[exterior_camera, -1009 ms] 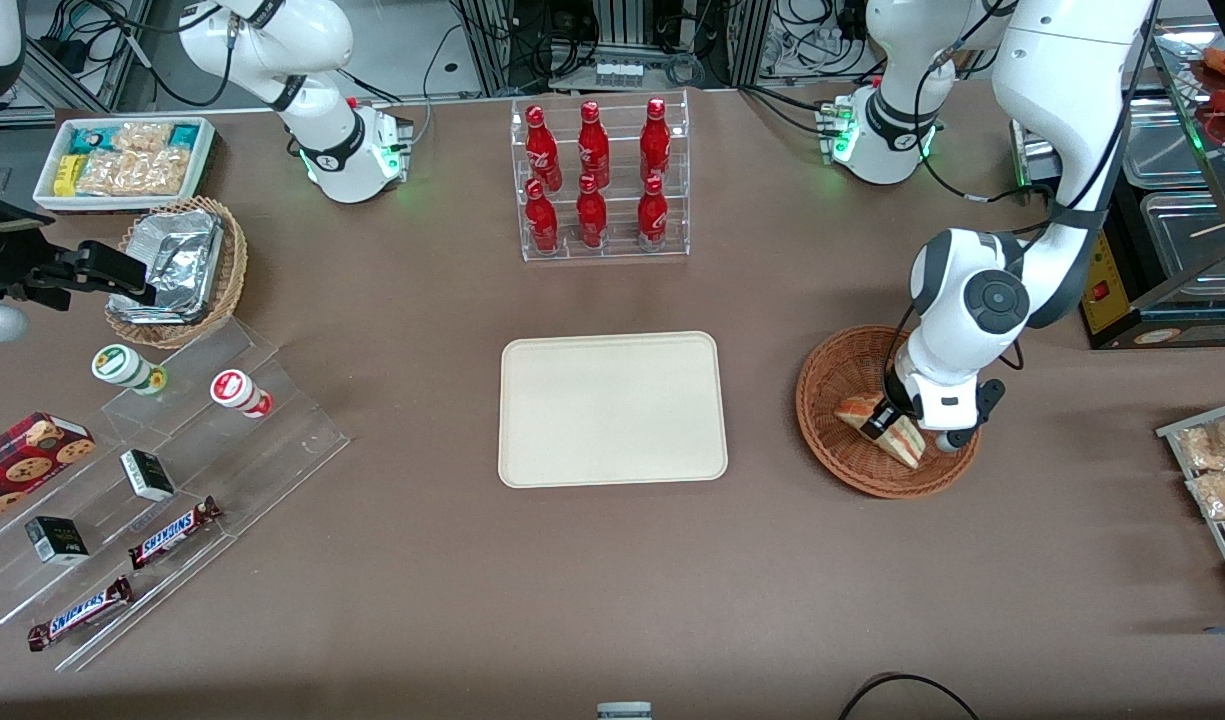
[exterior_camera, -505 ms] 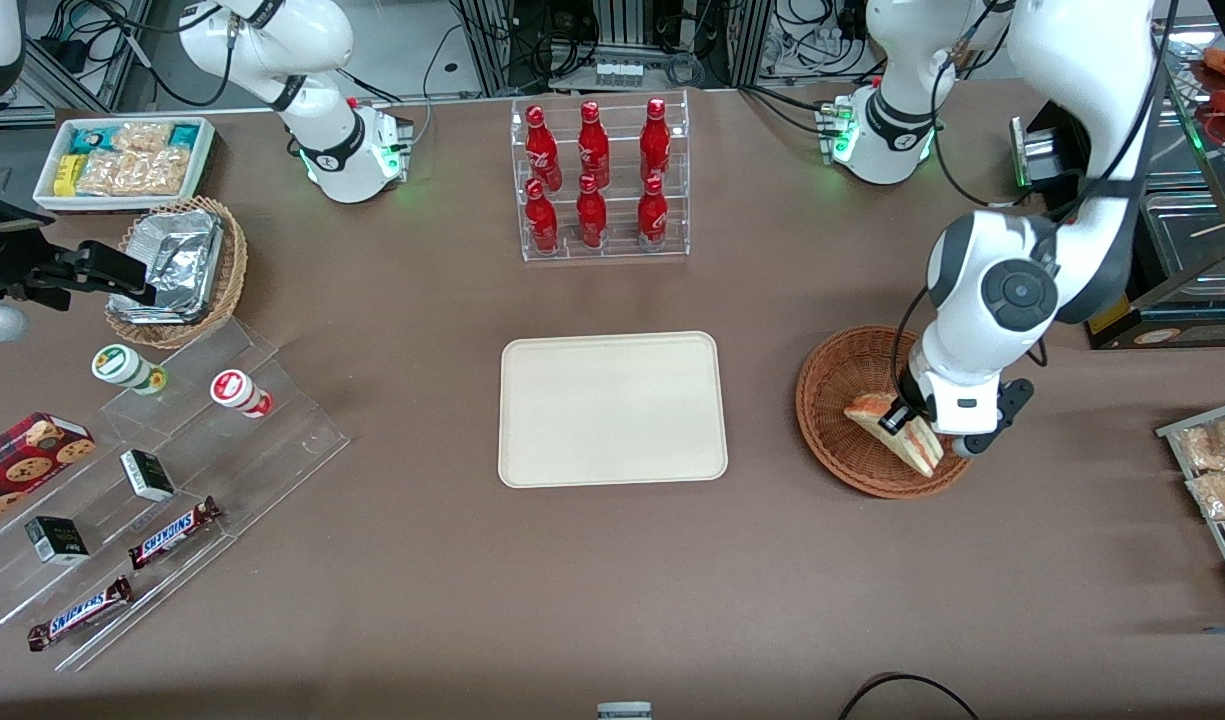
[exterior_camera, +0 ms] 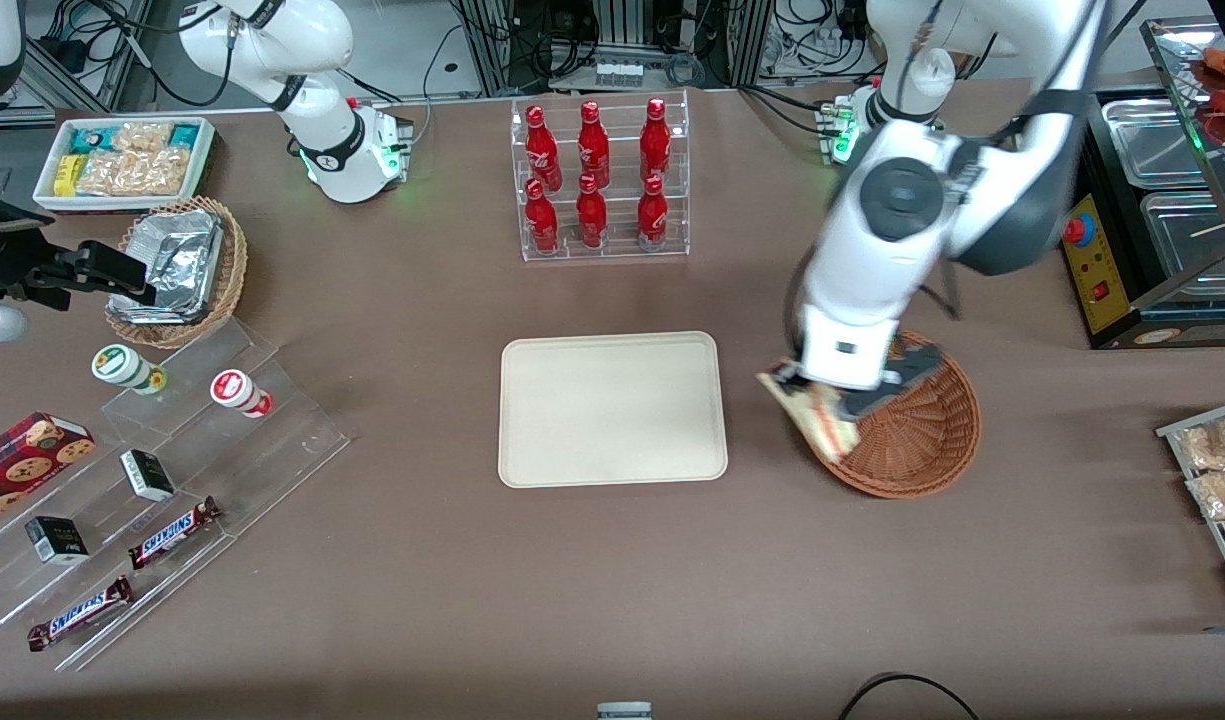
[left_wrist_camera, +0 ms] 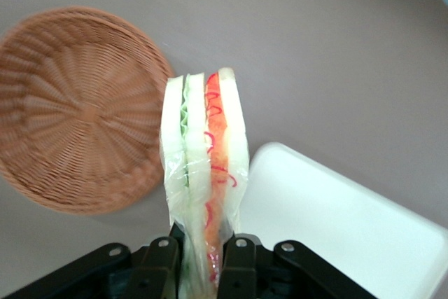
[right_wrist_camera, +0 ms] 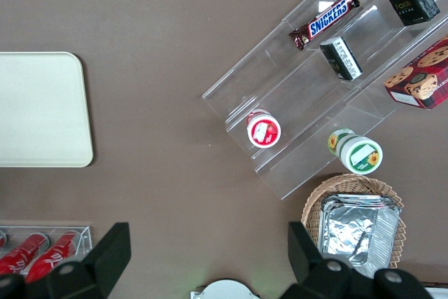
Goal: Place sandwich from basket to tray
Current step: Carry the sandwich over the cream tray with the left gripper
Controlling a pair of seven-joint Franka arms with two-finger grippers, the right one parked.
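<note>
My left gripper (exterior_camera: 822, 395) (left_wrist_camera: 203, 264) is shut on the sandwich (exterior_camera: 817, 418) (left_wrist_camera: 205, 152), a plastic-wrapped wedge of white bread with green and red-orange layers. It hangs in the air above the rim of the reddish-brown wicker basket (exterior_camera: 922, 440) (left_wrist_camera: 77, 110), on the side nearest the tray. The basket holds nothing that I can see. The cream tray (exterior_camera: 612, 408) (left_wrist_camera: 336, 222) (right_wrist_camera: 38, 106) lies flat on the brown table beside the basket, with nothing on it.
A clear rack of red bottles (exterior_camera: 597, 180) stands farther from the camera than the tray. Toward the parked arm's end are a clear stepped stand (exterior_camera: 162, 470) with snacks, a tan foil basket (exterior_camera: 177, 270) and a white snack bin (exterior_camera: 122, 160). Metal trays (exterior_camera: 1172, 200) sit past the basket.
The gripper has lifted the sandwich out of the basket and carried it toward the tray; the arm has swung up and over the basket.
</note>
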